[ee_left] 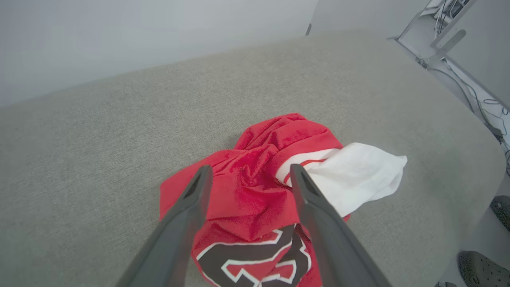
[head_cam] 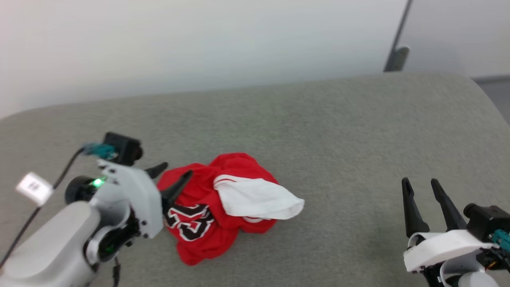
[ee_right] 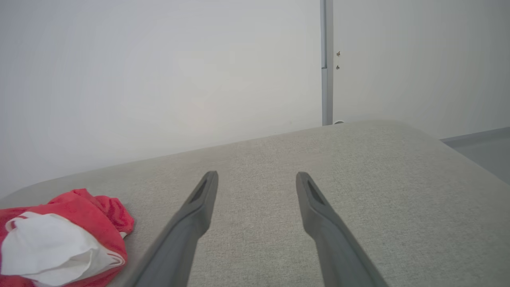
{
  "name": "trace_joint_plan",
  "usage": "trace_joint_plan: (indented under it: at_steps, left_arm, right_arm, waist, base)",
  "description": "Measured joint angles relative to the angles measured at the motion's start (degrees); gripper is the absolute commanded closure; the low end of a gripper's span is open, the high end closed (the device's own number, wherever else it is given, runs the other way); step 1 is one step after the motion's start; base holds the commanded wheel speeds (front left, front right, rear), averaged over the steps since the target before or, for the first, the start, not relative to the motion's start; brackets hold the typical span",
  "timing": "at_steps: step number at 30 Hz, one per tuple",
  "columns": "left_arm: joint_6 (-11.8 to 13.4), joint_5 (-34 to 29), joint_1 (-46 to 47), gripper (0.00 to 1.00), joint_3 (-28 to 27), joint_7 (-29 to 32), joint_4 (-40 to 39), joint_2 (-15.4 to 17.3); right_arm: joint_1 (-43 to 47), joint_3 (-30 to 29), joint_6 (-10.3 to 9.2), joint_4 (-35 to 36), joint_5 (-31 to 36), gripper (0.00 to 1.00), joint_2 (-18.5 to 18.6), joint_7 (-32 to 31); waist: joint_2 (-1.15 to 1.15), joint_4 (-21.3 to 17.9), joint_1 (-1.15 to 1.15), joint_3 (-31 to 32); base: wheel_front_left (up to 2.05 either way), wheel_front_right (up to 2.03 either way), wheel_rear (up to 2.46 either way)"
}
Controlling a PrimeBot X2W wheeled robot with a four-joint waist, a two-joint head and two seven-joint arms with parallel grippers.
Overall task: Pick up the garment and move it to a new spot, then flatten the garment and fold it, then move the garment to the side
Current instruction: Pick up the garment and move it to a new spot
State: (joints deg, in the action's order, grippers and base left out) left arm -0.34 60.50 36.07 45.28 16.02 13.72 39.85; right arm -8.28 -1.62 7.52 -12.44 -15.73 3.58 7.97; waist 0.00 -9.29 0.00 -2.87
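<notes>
The garment [head_cam: 207, 207] lies crumpled in a heap on the grey table [head_cam: 338, 131], a white sleeve [head_cam: 259, 199] draped to its right and black letters showing at its front. My left gripper [head_cam: 175, 175] hovers at the heap's left edge, open, with nothing between its fingers. From the left wrist view the garment [ee_left: 255, 191] sits between and beyond the spread fingers [ee_left: 191, 199], clear of them. My right gripper [head_cam: 420, 185] stands open at the lower right, far from the cloth. In the right wrist view the garment [ee_right: 59, 235] is at the lower left, and the gripper [ee_right: 257, 177] is over bare table.
The grey fabric-covered table [ee_right: 358, 167] ends at a rounded right edge, with a pale wall behind. A metal post [head_cam: 398, 52] rises past the far right corner. Cables and a frame [ee_left: 450, 44] stand beyond the table edge, and dark shoes [ee_left: 482, 267] lie on the floor.
</notes>
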Motion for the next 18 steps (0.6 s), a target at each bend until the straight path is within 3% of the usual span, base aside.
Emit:
trace_joint_plan:
  at_steps: [9,18]
  left_arm:
    - [2.9,-0.3,-9.7,0.00,-5.7,-14.8,-4.4,5.6]
    - [3.9,1.6,-20.6,0.00,-12.0,-28.8,-2.8,7.8]
  right_arm:
    - [2.4,0.7,0.00,0.6,-1.4,0.00,1.8,0.1]
    - [4.4,-0.3,0.01,0.6,-1.9,0.00,3.3,1.4]
  waist:
    - [0.00,5.0,0.00,3.8]
    - [0.00,9.1,0.00,6.3]
  base:
    - [0.00,0.00,0.00]
    - [0.00,0.00,0.00]
